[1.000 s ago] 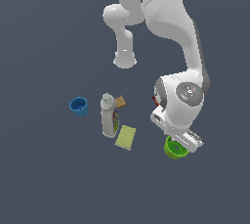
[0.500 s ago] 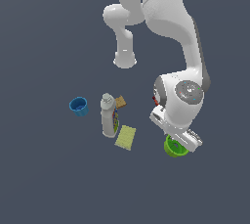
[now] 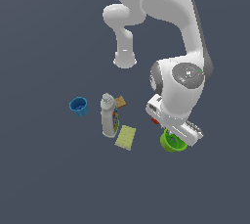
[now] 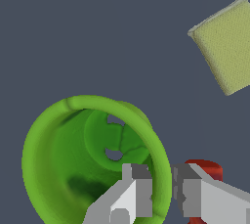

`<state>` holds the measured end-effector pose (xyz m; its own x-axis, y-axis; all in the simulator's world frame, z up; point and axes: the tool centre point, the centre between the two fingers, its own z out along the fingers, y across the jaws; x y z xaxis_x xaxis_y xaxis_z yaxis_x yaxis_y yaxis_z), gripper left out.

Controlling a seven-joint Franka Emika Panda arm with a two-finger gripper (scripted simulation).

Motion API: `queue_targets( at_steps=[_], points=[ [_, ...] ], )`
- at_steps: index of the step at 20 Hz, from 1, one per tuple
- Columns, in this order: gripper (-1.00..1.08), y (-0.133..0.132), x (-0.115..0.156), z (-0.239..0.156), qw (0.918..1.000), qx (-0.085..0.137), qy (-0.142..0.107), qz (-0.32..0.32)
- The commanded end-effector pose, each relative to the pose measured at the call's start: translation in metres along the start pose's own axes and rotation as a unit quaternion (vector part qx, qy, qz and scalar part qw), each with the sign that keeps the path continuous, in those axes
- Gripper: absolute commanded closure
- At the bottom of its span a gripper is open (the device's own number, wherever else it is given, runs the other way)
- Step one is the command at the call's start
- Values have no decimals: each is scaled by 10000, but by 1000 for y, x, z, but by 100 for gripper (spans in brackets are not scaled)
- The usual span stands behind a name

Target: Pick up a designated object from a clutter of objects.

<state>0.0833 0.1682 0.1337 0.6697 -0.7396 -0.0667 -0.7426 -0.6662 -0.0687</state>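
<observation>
The lime-green cup is held off the floor at the exterior view's right, half hidden under my hand. In the wrist view the green cup is open side up. My gripper straddles its thick rim, with one finger inside the cup and the other outside. The jaws press the wall on both sides, shut on the rim. In the exterior view the gripper sits low over the cup and its fingertips are hidden.
A yellow sponge lies to the cup's left in the exterior view. Further left are a white bottle, a tan block and a blue cup. A red drill sits right beside my outer finger.
</observation>
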Motion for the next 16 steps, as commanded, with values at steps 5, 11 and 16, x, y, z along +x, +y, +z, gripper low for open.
queue_targets(
  at_steps=[5,11,16],
  points=[
    [108,16,16,-71,10000,18,7,2],
    [108,33,32,-143,10000,18,7,2],
    [108,46,45,-202,10000,18,7,2]
  ],
)
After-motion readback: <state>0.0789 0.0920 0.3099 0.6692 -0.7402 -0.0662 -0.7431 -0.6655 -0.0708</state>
